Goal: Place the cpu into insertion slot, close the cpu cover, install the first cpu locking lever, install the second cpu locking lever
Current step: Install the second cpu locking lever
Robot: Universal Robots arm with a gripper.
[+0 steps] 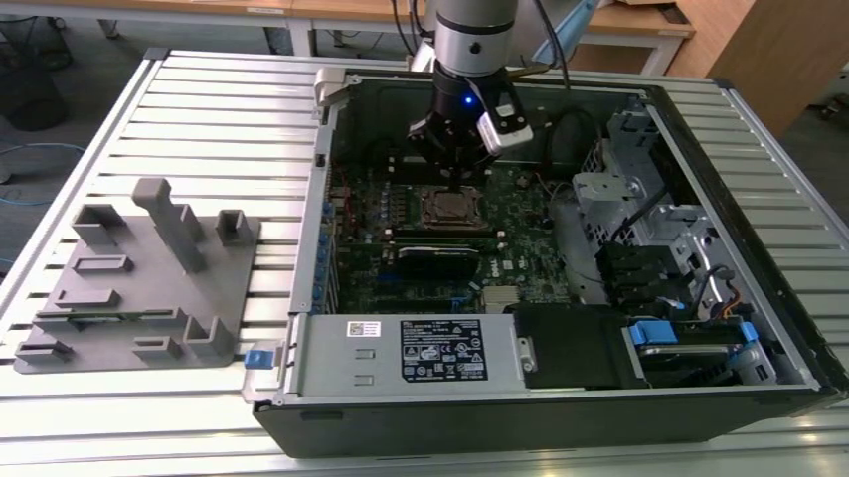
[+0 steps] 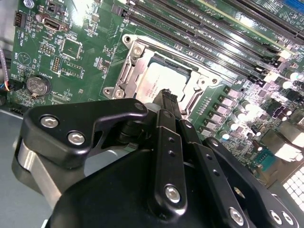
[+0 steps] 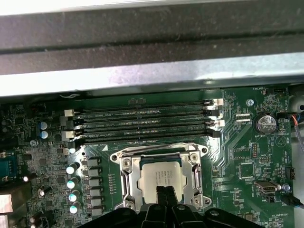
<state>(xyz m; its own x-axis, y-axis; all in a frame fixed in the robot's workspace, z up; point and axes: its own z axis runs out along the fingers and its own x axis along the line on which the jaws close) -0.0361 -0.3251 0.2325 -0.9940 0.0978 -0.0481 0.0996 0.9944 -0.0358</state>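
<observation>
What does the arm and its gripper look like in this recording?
The arm is a silver-grey cylinder with a dark band, and black cables trail behind it. The gripper is black with a lit blue light and a white block on one side; its black linkages carry silver screws.

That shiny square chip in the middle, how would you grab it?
Probably from straight above. The chip lies flat, sunk inside the metal frame, so only its top face is free. Its edges look tucked under the frame, so pinching two opposite sides would likely only work with the frame lifted.
</observation>
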